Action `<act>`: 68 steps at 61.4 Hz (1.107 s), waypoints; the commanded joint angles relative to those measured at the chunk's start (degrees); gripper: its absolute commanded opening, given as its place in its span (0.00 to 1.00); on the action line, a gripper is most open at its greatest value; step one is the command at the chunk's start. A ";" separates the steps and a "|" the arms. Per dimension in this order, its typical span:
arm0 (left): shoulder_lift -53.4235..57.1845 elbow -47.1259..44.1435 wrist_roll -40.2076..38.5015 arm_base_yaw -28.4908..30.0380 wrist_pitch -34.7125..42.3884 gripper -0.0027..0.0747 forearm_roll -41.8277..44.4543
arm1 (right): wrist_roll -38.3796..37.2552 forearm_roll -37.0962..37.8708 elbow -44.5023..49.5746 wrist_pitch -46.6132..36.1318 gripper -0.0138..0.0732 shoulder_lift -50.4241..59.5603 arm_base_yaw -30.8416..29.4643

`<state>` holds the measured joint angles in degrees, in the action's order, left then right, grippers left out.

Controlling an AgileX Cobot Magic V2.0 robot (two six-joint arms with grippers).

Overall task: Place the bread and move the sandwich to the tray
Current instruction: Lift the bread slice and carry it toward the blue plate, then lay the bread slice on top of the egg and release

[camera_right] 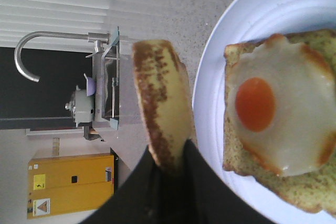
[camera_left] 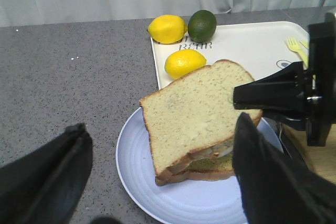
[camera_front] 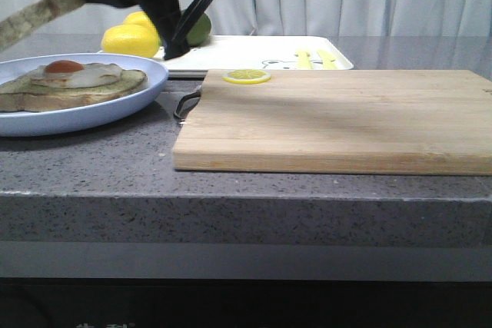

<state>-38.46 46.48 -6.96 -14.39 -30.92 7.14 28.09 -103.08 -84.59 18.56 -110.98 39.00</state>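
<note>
Brown-crusted bread (camera_right: pixel 160 124) sits clamped in my right gripper (camera_right: pixel 168 169) above the egg-topped slice (camera_front: pixel 73 86). My left gripper (camera_left: pixel 157 177) hangs spread, apparently empty. Next I lower and square the bread.

front: low, level with the surface's near edge, facing the far curtain | left wrist: high, looking down | right wrist: close, rolled sideways | all share the plate (camera_front: pixel 115 105) (camera_left: pixel 136 182) (camera_right: pixel 215 77)

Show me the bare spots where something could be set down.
The cutting board is free, bar a lemon slice at its far left corner. Behind it, the tray is bare between the avocado and the yellow forks. Crowded on the left: the plate carries egg toast, with the right gripper holding the bread above it.
</note>
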 commanded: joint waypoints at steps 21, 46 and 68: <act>-0.28 1.69 -0.08 -0.43 4.24 0.74 -0.05 | 0.40 -4.78 -2.88 -3.28 0.21 1.87 0.63; -0.28 1.69 -0.08 -0.43 4.24 0.74 -0.05 | 0.40 8.52 -2.88 -1.17 0.68 2.81 -0.72; -0.28 1.69 -0.08 -0.43 4.24 0.74 -0.05 | 0.40 27.83 -0.40 6.40 0.68 10.69 -7.01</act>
<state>-38.46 46.48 -6.96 -14.39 -30.92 7.14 27.87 -79.10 -84.75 21.29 -106.37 33.87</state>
